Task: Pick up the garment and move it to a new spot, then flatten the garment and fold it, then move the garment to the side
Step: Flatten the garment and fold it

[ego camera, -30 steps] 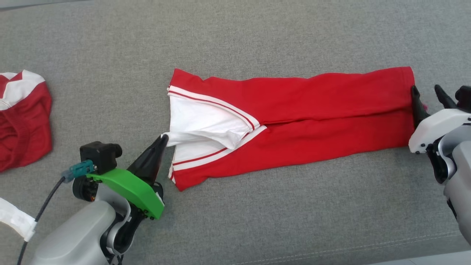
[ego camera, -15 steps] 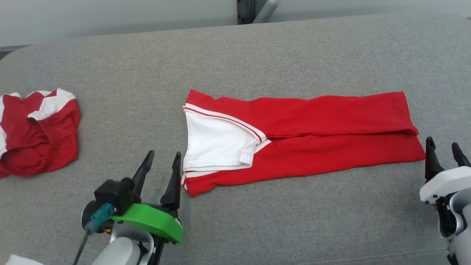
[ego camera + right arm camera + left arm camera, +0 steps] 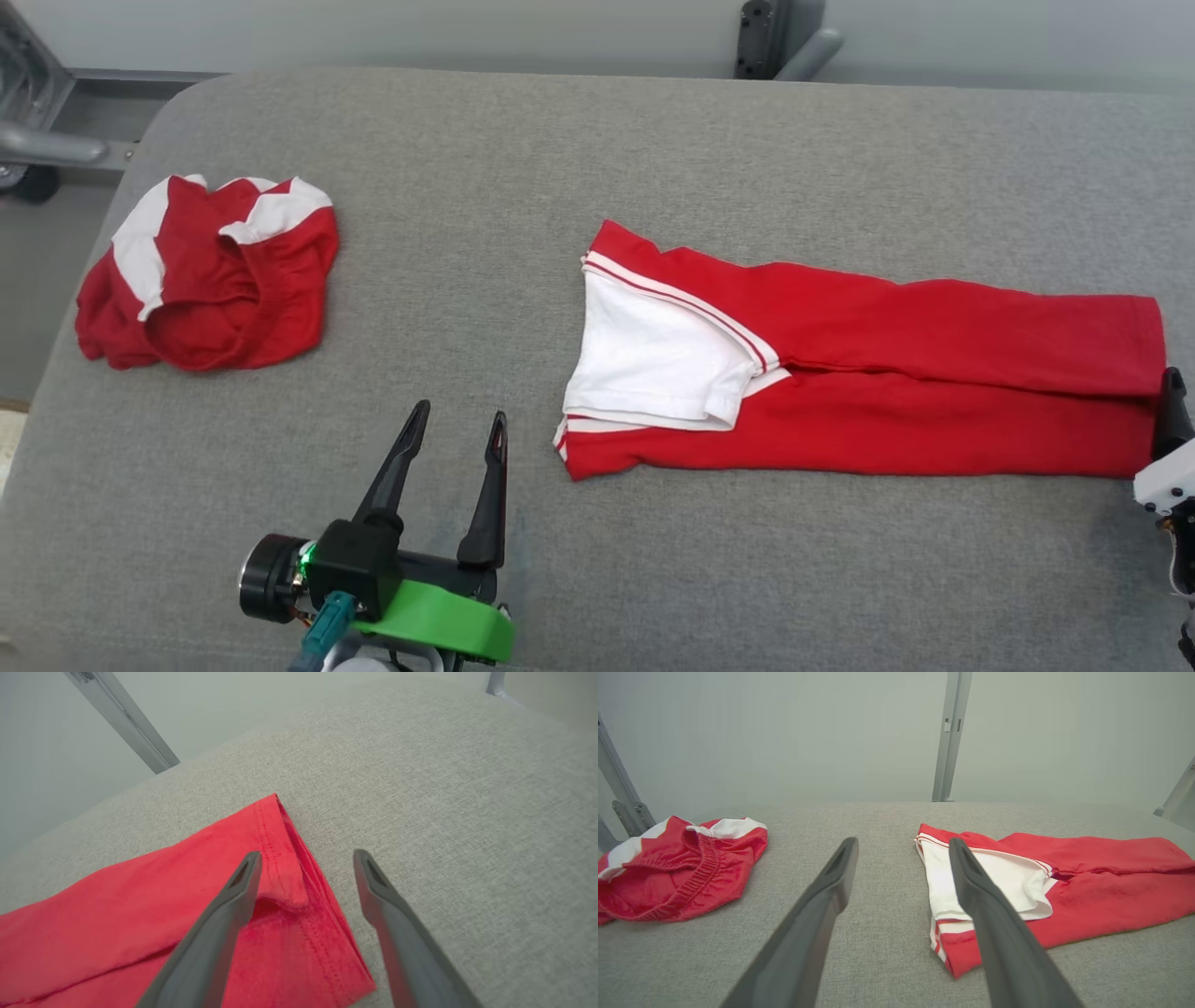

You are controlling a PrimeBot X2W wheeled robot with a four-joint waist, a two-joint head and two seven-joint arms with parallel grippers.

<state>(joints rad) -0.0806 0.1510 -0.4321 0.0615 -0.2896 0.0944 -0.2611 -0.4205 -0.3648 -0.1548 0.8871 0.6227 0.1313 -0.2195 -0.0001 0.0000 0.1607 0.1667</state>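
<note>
The red garment (image 3: 934, 373) lies flat in the middle of the grey worktop (image 3: 560, 140), folded once the long way, with the left jaws and right jaws wide and empty, so next they likely grab one end to fold it shorter.

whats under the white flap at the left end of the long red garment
Below the white flap, a white-striped red layer of the same garment peeks out along its near edge. Whatever lies beneath the flap's middle is covered.
</note>
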